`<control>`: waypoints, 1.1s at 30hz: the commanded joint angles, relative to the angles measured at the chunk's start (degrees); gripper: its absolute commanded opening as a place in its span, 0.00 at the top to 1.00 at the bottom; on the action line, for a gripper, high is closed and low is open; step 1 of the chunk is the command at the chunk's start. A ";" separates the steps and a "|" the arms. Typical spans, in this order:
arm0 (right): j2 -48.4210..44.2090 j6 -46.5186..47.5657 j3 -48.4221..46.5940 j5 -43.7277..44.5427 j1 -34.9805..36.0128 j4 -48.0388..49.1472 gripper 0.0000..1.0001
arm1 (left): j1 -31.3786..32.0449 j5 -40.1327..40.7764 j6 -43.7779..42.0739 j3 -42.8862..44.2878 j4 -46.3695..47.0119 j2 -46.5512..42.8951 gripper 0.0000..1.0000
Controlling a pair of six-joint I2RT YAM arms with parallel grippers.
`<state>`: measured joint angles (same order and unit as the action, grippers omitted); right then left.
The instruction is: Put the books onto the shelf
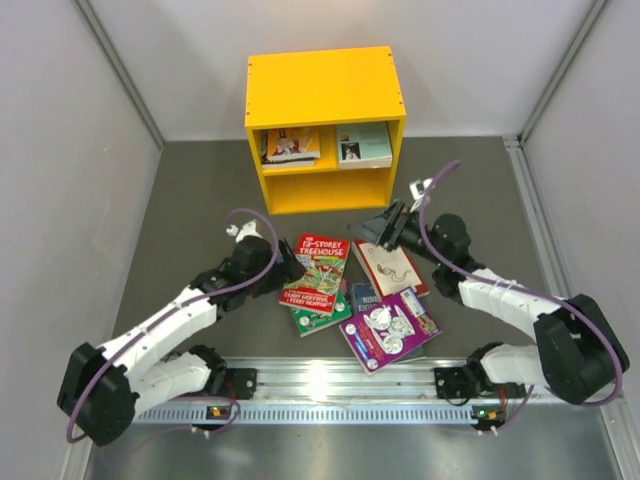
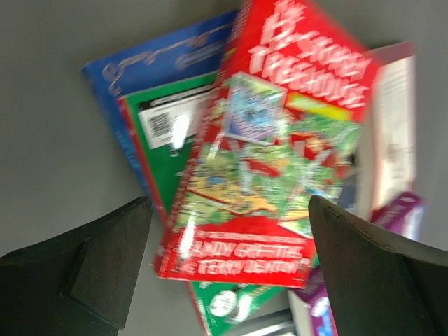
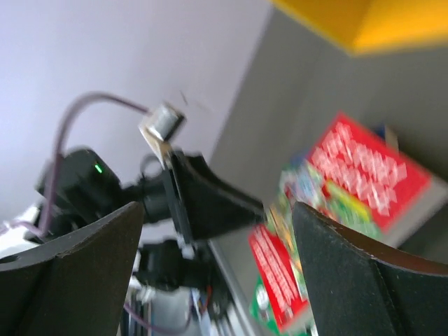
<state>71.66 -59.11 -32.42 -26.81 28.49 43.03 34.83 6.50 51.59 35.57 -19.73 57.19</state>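
The yellow shelf (image 1: 325, 90) stands at the back with at least three books (image 1: 291, 145) (image 1: 364, 145) lying on its board. On the table is a pile of books: a red Treehouse book (image 1: 315, 272) (image 2: 266, 161) (image 3: 364, 175) on top of a green one (image 1: 322, 315) (image 2: 157, 133), then red-cream (image 1: 392, 268), dark blue (image 1: 366, 295) and purple (image 1: 390, 328) ones. My left gripper (image 1: 290, 265) (image 2: 229, 203) is open at the red book's left edge, over it. My right gripper (image 1: 375, 228) (image 3: 217, 210) hangs open and empty above the pile's far side, facing the left arm.
Grey walls close in the table on three sides. A metal rail (image 1: 340, 385) carrying both arm bases runs along the near edge. The shelf's lower compartment (image 1: 325, 190) shows nothing inside.
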 commanded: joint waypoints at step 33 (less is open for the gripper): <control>25.99 -3.03 -0.80 12.30 18.00 -0.49 0.99 | -0.38 -12.56 2.11 -7.80 16.21 4.59 0.03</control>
<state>98.02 -62.04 -33.82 -15.14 43.57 39.44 33.61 3.25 52.31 26.72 -11.03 60.93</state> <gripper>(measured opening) 0.183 0.983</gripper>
